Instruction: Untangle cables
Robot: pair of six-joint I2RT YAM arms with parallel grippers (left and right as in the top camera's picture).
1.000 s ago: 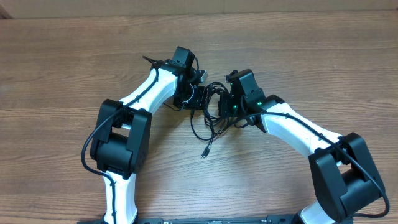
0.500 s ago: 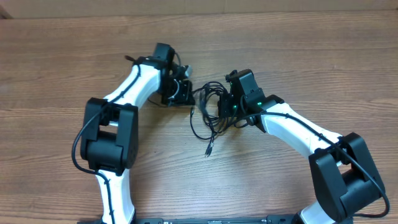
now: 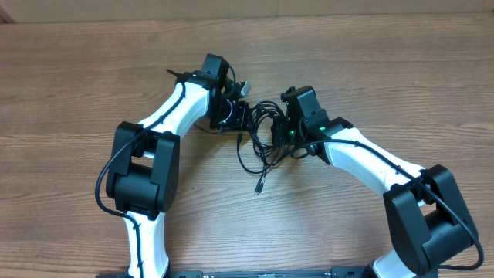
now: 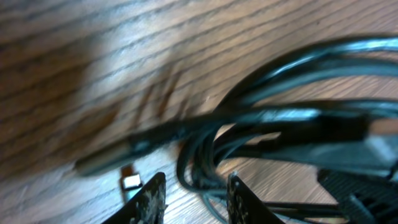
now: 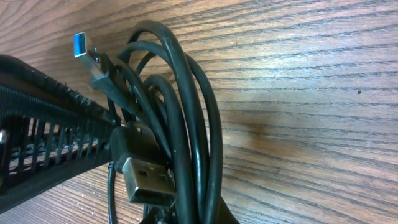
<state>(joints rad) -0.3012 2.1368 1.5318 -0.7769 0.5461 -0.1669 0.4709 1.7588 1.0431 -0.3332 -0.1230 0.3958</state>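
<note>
Left arm (image 3: 181,112) is back in toward the tangle after swinging out toward 9 o'clock; right arm (image 3: 363,158) unmoved, pile much the same.

Overhead: cables (image 3: 258,143) bunched mid-surface (image 3: 370,69) between the wrists. Left gripper (image 3: 235,117) sits at the pile's 10 o'clock and right gripper (image 3: 282,130) at its 3 o'clock. One loose tail with a plug (image 3: 258,188) trails to 6 o'clock.

Left wrist: blurry. Jaws apart, black loops showing through the gap, nothing pinched that I can see. Small silver-tipped connector (image 4: 130,182) lies at 7 o'clock.

Right wrist: jaws not clearly in frame, but together, clamped on the bundle, which runs down to them at 6 o'clock. Cords are thin, glossy and black, looped over each other. USB plug (image 5: 146,180) at 7 o'clock, blue-tongued plug (image 5: 84,46) at 11, left gripper's ribbed finger at 9.

Risk: left jaws closing on several strands at once would cinch the knot when pulled — or drag the slick bundle out of the right grip.
</note>
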